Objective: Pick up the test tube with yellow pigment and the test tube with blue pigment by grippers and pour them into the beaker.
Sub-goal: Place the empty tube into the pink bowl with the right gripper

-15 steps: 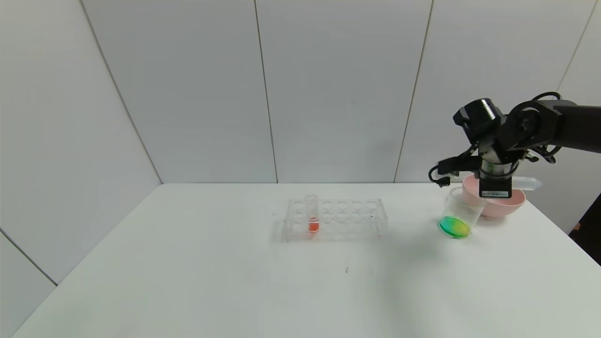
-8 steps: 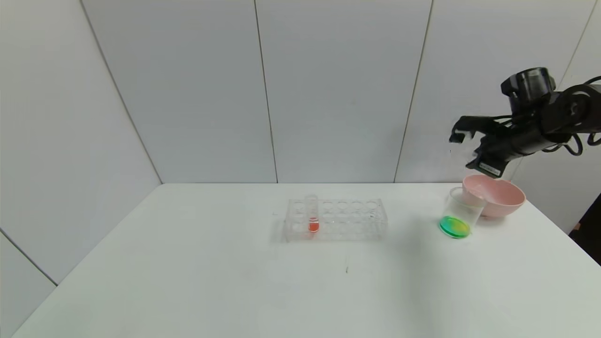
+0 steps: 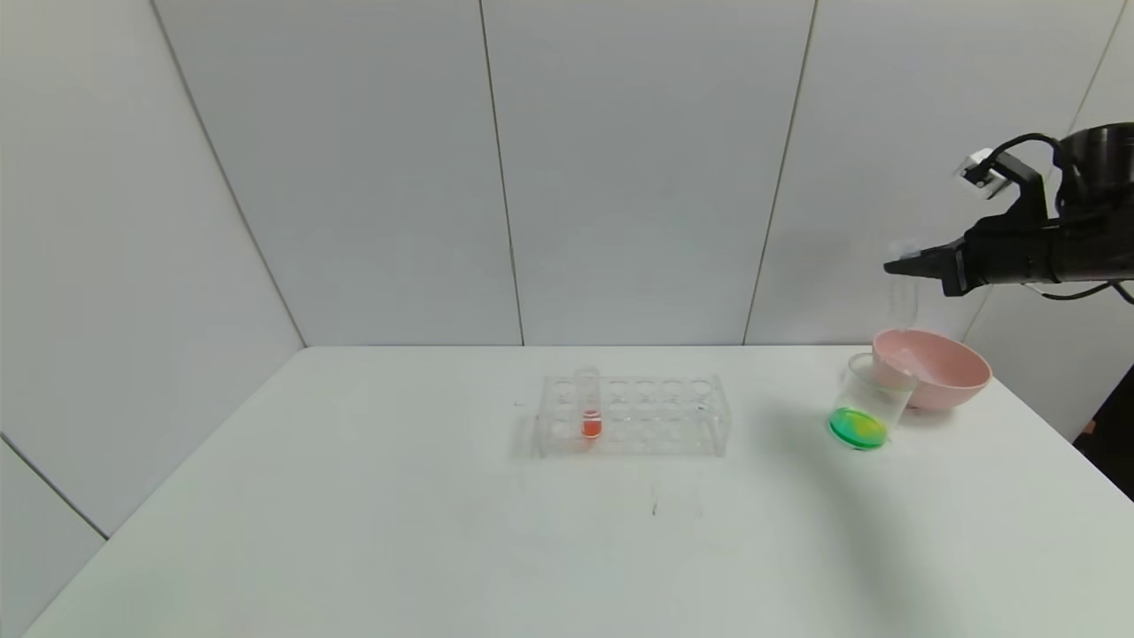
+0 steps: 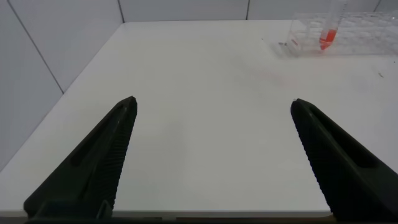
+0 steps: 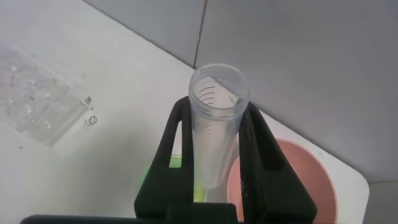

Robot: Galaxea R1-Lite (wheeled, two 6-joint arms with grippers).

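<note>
Fingers of the right gripper [image 5: 214,155] are clamped on an emptied clear test tube [image 5: 214,124], held upright high above the pink bowl [image 3: 939,370]; its wall shows graduation lines but no legible writing. Beside the bowl on the counter [image 3: 443,532], the beaker [image 3: 866,403] holds green-yellow liquid. The left gripper [image 4: 211,155] hovers low with fingers wide apart, far from the rack [image 3: 633,415] holding the red-orange tube [image 3: 588,404].

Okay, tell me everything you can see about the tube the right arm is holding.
The test tube is clear plastic with printed graduation marks near its open, round mouth. It looks empty. It hangs roughly upright in the right end effector, clamped between the two black fingers, raised above the pink bowl and touching nothing else.
</note>
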